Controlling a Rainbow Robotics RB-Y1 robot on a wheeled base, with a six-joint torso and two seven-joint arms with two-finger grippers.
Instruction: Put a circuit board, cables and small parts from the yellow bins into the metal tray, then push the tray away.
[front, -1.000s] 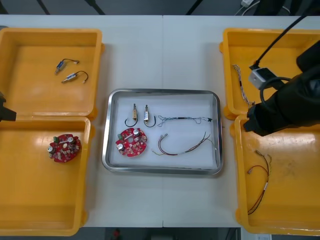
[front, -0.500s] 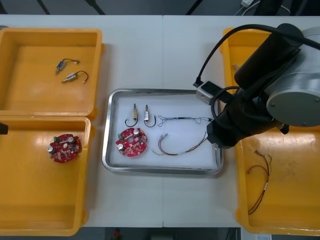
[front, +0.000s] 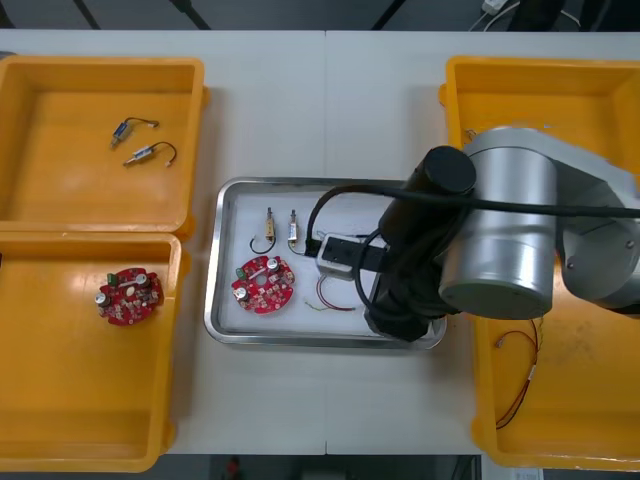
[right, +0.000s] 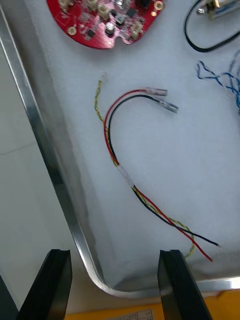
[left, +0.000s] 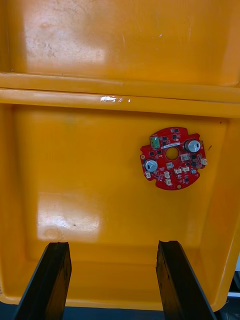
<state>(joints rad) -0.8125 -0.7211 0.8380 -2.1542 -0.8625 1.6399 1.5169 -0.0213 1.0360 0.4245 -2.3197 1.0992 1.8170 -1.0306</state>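
Fingers of the right gripper (right: 114, 260) stand spread wide, holding nothing, straddling a rounded corner rim of the metal tray (front: 212, 262) at centre frame. Inside lie a red and yellow cable (right: 121, 171) and a circuit board (front: 263, 284). Bare table (front: 325, 110) stretches from the tray's left rim toward the left edge. The left gripper (left: 112, 250), likewise spread, hovers over the lower-left yellow bin (front: 60, 400).

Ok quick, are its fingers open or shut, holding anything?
Left fingers: open, empty, above a yellow bin.
Right fingers: open, empty, above the metal tray.
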